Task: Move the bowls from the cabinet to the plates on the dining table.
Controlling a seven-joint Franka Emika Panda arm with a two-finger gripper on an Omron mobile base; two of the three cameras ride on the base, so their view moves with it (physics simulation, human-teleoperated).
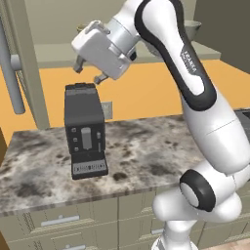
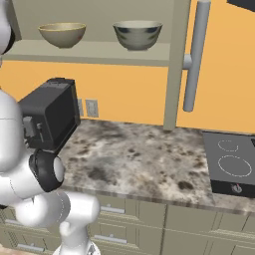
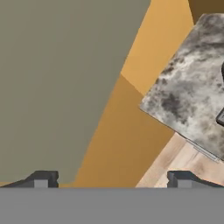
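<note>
The arm is raised, its hand [image 1: 90, 71] empty, jaws wide apart.

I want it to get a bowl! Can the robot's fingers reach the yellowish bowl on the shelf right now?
Probably yes. The cabinet door stands open, so nothing blocks the olive-tan bowl. The gripper, fingers open and holding nothing, hangs at about shelf height above the coffee machine, so it need not rise first.

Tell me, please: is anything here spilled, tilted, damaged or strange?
Nothing stands out. Both bowls, olive-tan and marbled grey, sit upright on the cabinet shelf; the coffee machine stands straight on the counter.
</note>
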